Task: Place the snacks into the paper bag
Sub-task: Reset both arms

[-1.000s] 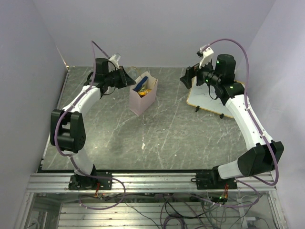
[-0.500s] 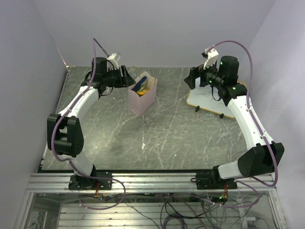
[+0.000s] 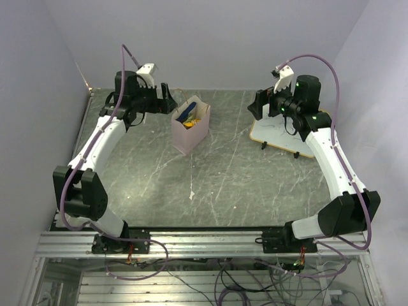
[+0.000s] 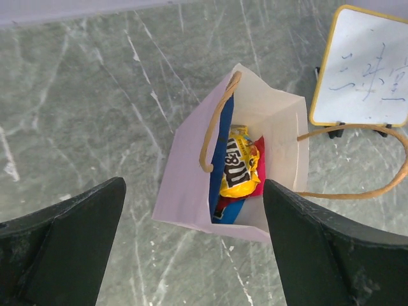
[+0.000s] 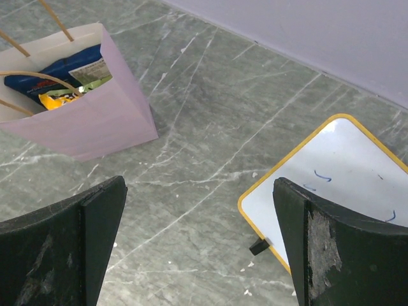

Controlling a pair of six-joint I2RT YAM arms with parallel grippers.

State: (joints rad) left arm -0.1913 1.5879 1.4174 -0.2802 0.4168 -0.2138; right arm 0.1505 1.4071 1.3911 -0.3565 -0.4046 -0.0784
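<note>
Surface: grey marbled tabletop [image 3: 223, 185], no loose packets in sight, so packing looks finished.
Paper bag [image 3: 190, 131]: upright, mouth open; yellow M&M's [image 4: 239, 166], dark blue chip bag [image 4: 222, 153] and pink-red packet [image 4: 258, 159] stand inside.
Left gripper [image 3: 167, 103]: spread wide, empty, beside the bag's mouth.
Right gripper [image 3: 256, 105]: spread wide, empty, near the whiteboard [image 3: 280, 131].
</note>
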